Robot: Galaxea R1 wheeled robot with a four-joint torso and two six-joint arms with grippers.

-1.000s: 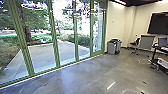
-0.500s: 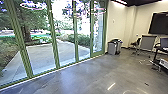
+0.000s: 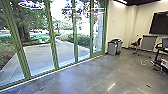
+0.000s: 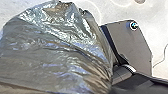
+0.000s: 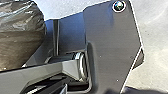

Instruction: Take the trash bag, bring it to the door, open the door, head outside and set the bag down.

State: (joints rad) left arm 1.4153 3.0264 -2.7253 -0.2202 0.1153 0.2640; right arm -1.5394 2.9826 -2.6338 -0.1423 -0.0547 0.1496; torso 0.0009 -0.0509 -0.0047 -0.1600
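Trash bag [image 4: 55,47] sits close by robot; green-framed glass wall [image 3: 53,45] approx. 11 o'clock. Thin, slick film, prob. soft & lightish, could tear; best hold = bunched pleats [image 4: 101,77], not side. L & R pincer: can't tell if clenched/released.

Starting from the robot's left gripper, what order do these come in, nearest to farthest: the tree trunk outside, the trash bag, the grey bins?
1. Trash bag: close up in the left wrist view.
2. Grey bins: indoors, right in the head view.
3. Tree trunk: outside, left.
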